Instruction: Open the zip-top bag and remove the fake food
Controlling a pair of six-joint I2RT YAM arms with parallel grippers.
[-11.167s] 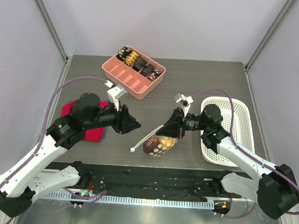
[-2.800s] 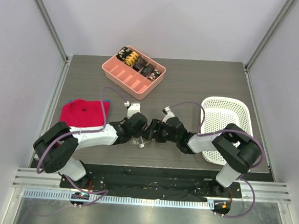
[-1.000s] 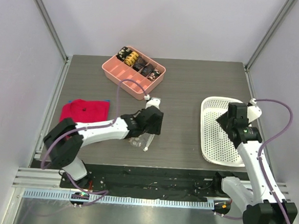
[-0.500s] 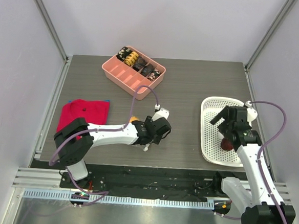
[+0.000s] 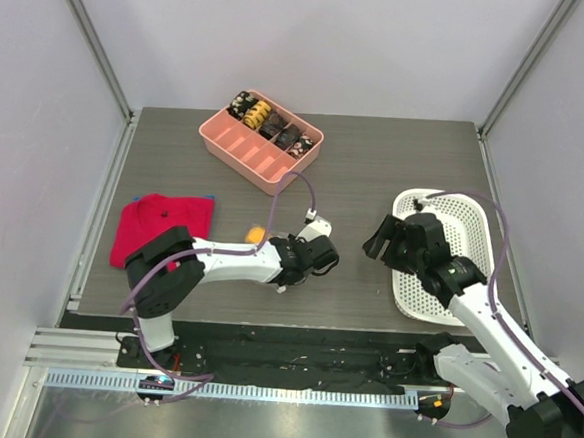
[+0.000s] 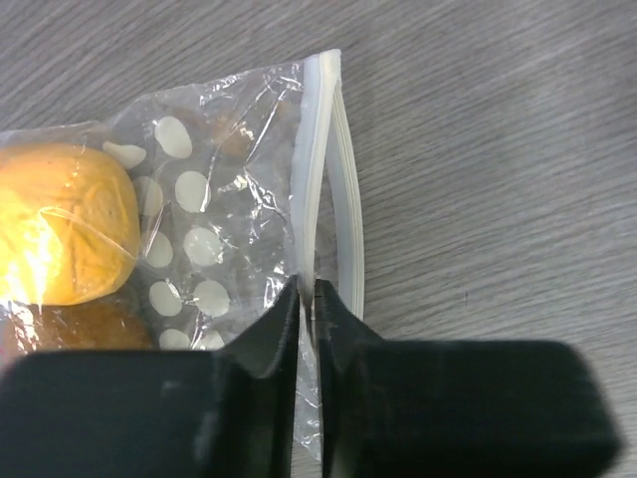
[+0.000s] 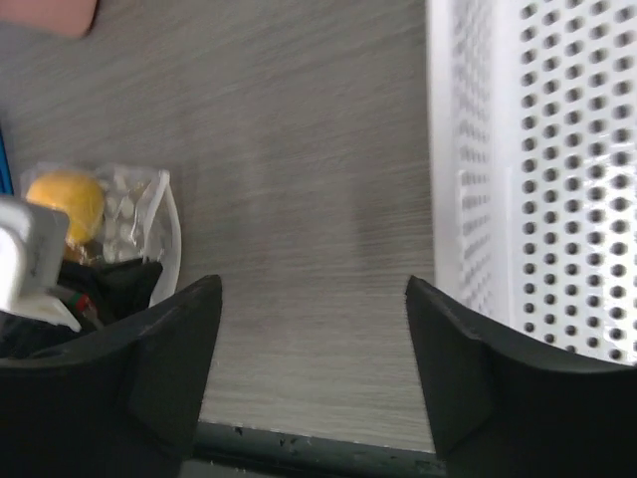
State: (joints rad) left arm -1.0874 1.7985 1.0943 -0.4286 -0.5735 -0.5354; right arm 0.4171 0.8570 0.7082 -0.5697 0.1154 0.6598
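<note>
Dragging is the risk: the left end effector (image 6: 307,299) is clenched on the thin zip strip (image 6: 320,169) of the zip-top bag (image 6: 219,199) lying on the counter (image 6: 478,149), fake food (image 6: 60,224) inside, while the right end effector (image 7: 311,319) hangs released, so pulling may slide the bag unopened.

Top view: divided tray (image 5: 238,153) sits upper centre-left, at the far side of the surface (image 5: 376,165). Folded cloth (image 5: 162,220) mid-left, basket (image 5: 472,227) mid-right. Zip-top bag (image 6: 229,189) lies lower centre between them, nearer the cloth, mostly under the left arm. Left pincer (image 6: 307,291) is on the bag's zip edge. Fake food (image 6: 65,234) is inside the bag, at the end away from the zip. Right pincer (image 7: 311,289) is over the surface between bag and basket, just left of the basket.
</note>
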